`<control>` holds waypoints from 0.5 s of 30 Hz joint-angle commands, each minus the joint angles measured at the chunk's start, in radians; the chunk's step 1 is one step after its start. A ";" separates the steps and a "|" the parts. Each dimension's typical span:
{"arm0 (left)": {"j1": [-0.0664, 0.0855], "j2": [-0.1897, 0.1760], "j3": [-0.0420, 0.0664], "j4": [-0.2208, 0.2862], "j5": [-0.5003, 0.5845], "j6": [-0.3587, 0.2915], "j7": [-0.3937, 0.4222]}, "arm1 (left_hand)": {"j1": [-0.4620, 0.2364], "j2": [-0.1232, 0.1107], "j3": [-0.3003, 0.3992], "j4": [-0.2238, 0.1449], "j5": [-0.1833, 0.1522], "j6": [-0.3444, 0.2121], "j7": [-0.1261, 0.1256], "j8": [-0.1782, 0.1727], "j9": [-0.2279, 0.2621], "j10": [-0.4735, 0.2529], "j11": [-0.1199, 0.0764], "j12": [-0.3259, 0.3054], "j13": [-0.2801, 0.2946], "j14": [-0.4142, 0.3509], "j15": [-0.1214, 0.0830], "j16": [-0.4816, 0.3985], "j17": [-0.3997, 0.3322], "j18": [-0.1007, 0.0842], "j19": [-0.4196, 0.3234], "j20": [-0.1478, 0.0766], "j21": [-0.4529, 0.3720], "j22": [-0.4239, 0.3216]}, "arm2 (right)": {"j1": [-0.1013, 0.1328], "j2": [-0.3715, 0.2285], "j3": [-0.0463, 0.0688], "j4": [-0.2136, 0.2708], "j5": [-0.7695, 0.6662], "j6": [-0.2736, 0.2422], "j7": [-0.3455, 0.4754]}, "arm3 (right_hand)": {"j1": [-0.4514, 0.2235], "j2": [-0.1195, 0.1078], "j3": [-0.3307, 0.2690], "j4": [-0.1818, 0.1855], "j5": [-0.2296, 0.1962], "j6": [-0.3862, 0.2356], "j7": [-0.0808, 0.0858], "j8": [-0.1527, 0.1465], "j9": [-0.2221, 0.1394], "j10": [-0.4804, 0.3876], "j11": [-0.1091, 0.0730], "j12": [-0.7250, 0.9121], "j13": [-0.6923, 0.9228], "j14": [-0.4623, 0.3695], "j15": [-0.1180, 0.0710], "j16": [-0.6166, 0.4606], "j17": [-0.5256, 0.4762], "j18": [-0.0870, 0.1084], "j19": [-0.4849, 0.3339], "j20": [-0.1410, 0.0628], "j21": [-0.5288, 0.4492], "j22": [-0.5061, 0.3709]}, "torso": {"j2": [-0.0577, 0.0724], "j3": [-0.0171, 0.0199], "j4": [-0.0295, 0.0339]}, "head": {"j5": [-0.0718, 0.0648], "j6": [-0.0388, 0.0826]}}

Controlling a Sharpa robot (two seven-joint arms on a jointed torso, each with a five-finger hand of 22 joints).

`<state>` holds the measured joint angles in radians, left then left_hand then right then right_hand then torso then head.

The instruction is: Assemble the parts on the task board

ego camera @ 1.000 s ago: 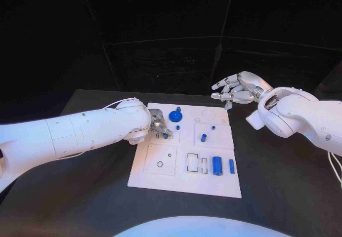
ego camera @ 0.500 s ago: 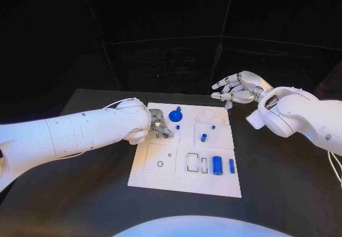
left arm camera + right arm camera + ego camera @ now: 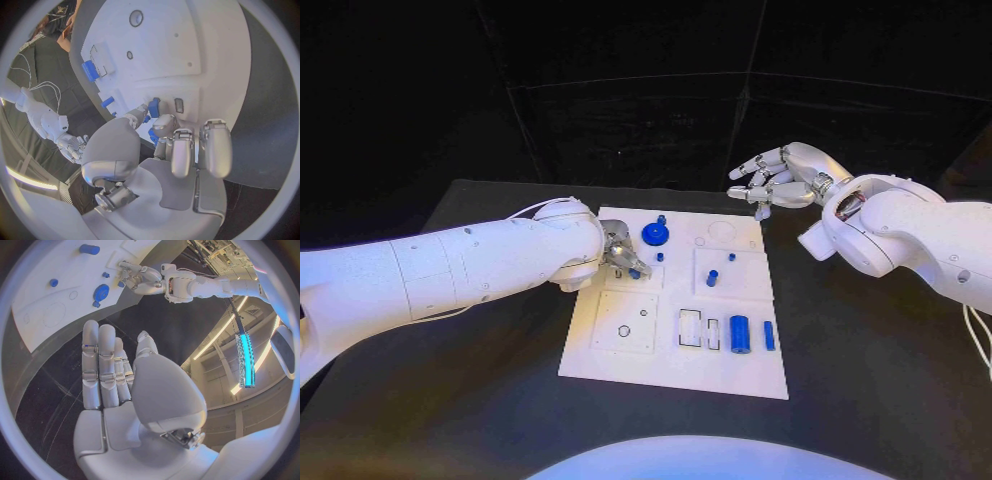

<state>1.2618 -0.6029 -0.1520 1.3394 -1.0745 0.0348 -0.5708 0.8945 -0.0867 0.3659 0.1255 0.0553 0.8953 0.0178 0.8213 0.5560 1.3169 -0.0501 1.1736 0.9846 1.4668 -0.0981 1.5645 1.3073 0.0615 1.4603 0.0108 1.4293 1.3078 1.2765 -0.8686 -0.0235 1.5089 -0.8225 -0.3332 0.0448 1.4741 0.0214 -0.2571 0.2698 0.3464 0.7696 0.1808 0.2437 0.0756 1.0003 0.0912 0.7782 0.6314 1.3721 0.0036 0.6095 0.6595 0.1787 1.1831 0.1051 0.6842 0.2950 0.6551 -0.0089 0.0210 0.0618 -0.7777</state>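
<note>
In the head view, the white task board is seen lying in the middle of the black table. The left hand is lowered onto the board's left side, and a small blue part is pinched at its fingertips, just above a slot there. A round blue part is seen near the board's far edge, beside the hand. A short blue peg stands near the board's middle, and a blue cylinder with a thinner blue bar beside it lies toward the near right. The right hand is held in the air beyond the board's far right corner, with fingers loosely curled, apart, and nothing in them. In the left wrist view, the left hand is seen over the task board, and a blue part is gripped between thumb and fingertips against the board; a blue block sits by a rectangular recess farther off. In the right wrist view, the right hand is shown with fingers stretched out side by side over the dark table, holding nothing, and the task board with the round blue part and the left hand lies beyond.
</note>
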 commanded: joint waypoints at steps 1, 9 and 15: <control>0.001 -0.002 0.001 0.001 0.002 0.006 -0.009 | -0.006 0.004 -0.005 -0.001 -0.001 0.008 -0.002 0.004 0.002 0.006 0.000 0.006 0.001 0.104 -0.007 0.006 0.263 -0.013 0.022 -0.004 0.004 0.033 | 0.002 0.001 0.001 0.000 -0.002 0.000 0.007 | -0.002 0.005 -0.006 0.001 -0.006 -0.006 -0.003 0.006 0.001 -0.008 -0.002 0.006 -0.001 0.003 0.002 -0.006 0.001 0.004 0.005 0.002 -0.004 -0.002 | 0.000 -0.0001 0.0003 | -0.001 -0.001; 0.001 -0.004 0.001 0.006 0.002 0.011 -0.011 | -0.004 0.005 -0.006 -0.001 -0.001 0.008 -0.003 0.005 0.002 0.006 -0.001 0.007 0.002 0.104 -0.007 0.006 0.263 -0.013 0.022 -0.004 0.005 0.034 | 0.002 0.002 0.001 -0.001 -0.002 0.001 0.007 | -0.002 0.005 -0.006 0.001 -0.006 -0.006 -0.003 0.006 0.001 -0.008 -0.002 0.006 -0.001 0.003 0.002 -0.006 0.001 0.004 0.005 0.002 -0.004 -0.002 | 0.000 -0.0003 0.0004 | 0.001 -0.004; 0.001 -0.006 0.001 0.010 0.002 0.008 -0.011 | -0.001 0.007 -0.007 -0.002 -0.001 0.009 -0.003 0.005 0.002 0.007 -0.001 0.008 0.003 0.104 -0.007 0.006 0.263 -0.014 0.023 -0.004 0.006 0.036 | 0.002 0.002 0.001 -0.001 -0.002 0.002 0.007 | -0.002 0.005 -0.006 0.001 -0.006 -0.006 -0.003 0.006 0.001 -0.008 -0.002 0.006 -0.001 0.003 0.002 -0.006 0.001 0.004 0.005 0.002 -0.004 -0.002 | 0.000 0.0000 0.0000 | 0.001 -0.004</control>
<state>1.2617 -0.6080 -0.1518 1.3466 -1.0741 0.0373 -0.5768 0.8945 -0.0867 0.3631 0.1227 0.0552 0.8989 0.0142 0.8213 0.5570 1.3168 -0.0501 1.1773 0.9861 1.4668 -0.0980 1.5645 1.3074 0.0615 1.4603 0.0108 1.4292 1.3077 1.2765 -0.8672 -0.0235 1.5068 -0.8225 -0.3330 0.0444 1.4741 0.0215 -0.2571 0.2698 0.3464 0.7696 0.1807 0.2436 0.0755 1.0003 0.0912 0.7782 0.6316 1.3722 0.0035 0.6095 0.6594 0.1787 1.1831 0.1051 0.6842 0.2943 0.6549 -0.0090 0.0210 0.0628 -0.7815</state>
